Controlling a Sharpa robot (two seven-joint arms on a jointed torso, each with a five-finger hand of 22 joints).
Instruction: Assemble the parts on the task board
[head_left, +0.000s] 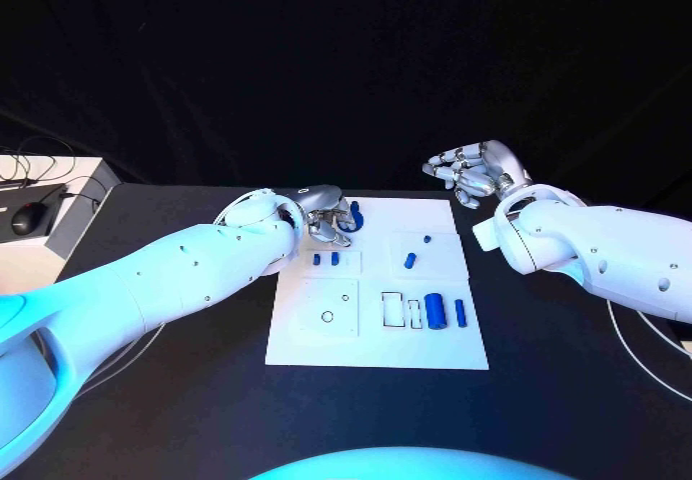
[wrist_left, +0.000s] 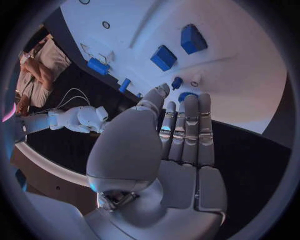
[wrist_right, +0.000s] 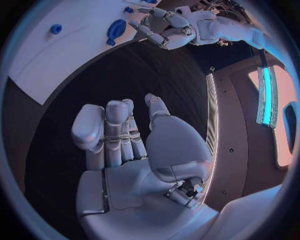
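- Black table fills my head view; a white shelf unit with cables sits off its far left corner.
- White task board lies mid-table, long side running away from me.
- Left arm reaches in across the board's left edge. The left hand hovers over the far left corner of the board; from the left wrist view I see the fingers straight and close together, thumb alongside, nothing in them.
- Right arm is off the board to its right. The right hand is raised beyond the far right corner, over bare table; the right wrist view shows the fingers partly curled, holding nothing.
- Parts, head view: a round blue piece just beside the left fingertips at the far edge; two small blue pieces side by side on the left half; a blue piece near the middle with a tiny one beyond it; a dark blue cylinder and a slim blue bar lying close together on the near right, next to rectangular outlines.
- Whether any part is seated in a slot, I cannot tell.
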